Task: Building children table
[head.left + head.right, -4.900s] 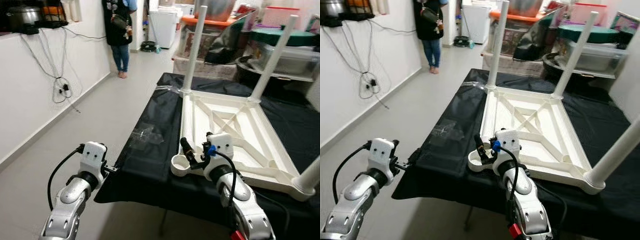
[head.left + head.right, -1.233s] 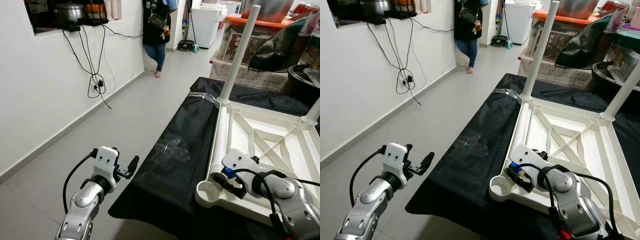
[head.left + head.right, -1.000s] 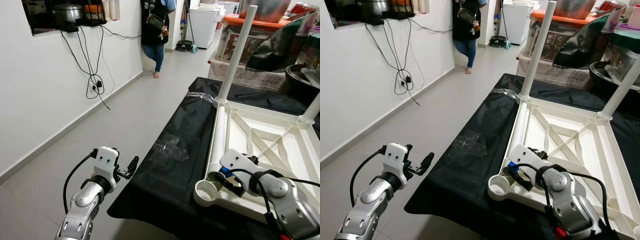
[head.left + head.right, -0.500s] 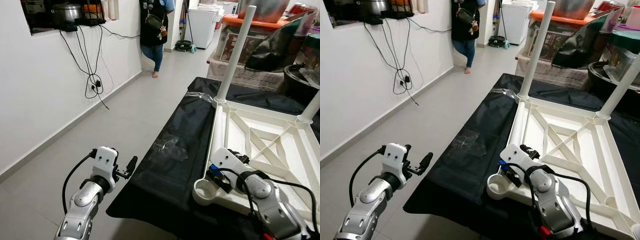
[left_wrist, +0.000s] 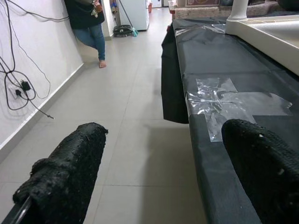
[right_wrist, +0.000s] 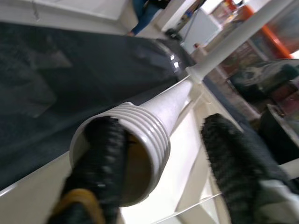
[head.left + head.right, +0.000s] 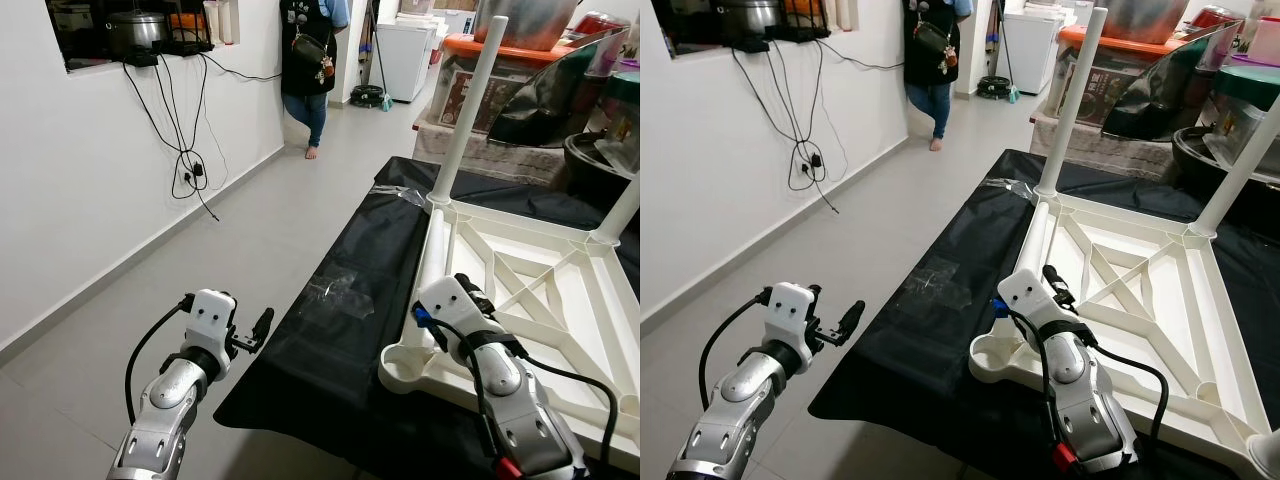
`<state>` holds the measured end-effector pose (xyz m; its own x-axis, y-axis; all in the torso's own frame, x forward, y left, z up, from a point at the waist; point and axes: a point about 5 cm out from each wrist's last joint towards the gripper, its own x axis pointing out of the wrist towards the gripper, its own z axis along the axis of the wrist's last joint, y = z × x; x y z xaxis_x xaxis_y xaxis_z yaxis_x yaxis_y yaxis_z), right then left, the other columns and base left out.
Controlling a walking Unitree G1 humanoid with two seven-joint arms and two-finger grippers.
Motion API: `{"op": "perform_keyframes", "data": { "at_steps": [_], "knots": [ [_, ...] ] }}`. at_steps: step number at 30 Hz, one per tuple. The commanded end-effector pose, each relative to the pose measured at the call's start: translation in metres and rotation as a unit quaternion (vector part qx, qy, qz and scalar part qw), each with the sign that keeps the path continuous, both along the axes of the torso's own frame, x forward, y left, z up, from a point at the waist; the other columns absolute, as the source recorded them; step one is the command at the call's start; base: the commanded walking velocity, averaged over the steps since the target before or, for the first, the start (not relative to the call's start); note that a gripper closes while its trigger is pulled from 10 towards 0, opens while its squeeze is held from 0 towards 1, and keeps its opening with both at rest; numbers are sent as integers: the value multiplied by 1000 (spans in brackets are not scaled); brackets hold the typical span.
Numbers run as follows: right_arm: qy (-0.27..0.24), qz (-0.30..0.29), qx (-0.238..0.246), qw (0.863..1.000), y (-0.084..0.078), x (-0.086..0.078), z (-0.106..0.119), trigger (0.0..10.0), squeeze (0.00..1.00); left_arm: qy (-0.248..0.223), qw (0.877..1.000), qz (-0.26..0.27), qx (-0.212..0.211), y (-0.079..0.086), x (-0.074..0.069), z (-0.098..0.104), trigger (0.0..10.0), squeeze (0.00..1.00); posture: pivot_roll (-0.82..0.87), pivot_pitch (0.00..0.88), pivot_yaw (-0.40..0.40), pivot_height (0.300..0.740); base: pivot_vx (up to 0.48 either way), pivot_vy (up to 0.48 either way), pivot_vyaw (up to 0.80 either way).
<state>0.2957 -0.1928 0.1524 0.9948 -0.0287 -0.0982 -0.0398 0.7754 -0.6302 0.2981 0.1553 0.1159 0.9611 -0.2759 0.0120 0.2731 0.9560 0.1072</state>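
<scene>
White table (image 7: 560, 290): three upright legs (image 7: 468, 105); right gripper (image 6: 161, 154) straddles one loose leg (image 6: 140, 126), open.

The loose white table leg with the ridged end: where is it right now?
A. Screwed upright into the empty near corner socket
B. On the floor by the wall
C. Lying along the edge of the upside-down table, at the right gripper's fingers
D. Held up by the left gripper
C: the loose leg lies along the upturned table, its threaded open end between the right gripper fingers; the corner socket is empty.
</scene>
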Motion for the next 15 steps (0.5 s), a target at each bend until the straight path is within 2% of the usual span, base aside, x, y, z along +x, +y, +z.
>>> {"op": "perform_keyframes", "data": {
  "at_steps": [1, 15],
  "knots": [
    [-15, -22, 6, 1000, -7, 3, 4, 0, 0, 6, 1000, 5, 10, 4, 0, -3, 10000, 0, 34, 0, -95, 740, 0, 0, 0],
    [11, -12, 32, 999, 5, 8, -10, 0, 0, 10, 1000, 15, 23, 8, -1, -6, 10000, 0, 49, 0, -102, 740, 0, 0, 0]
  ]
}}
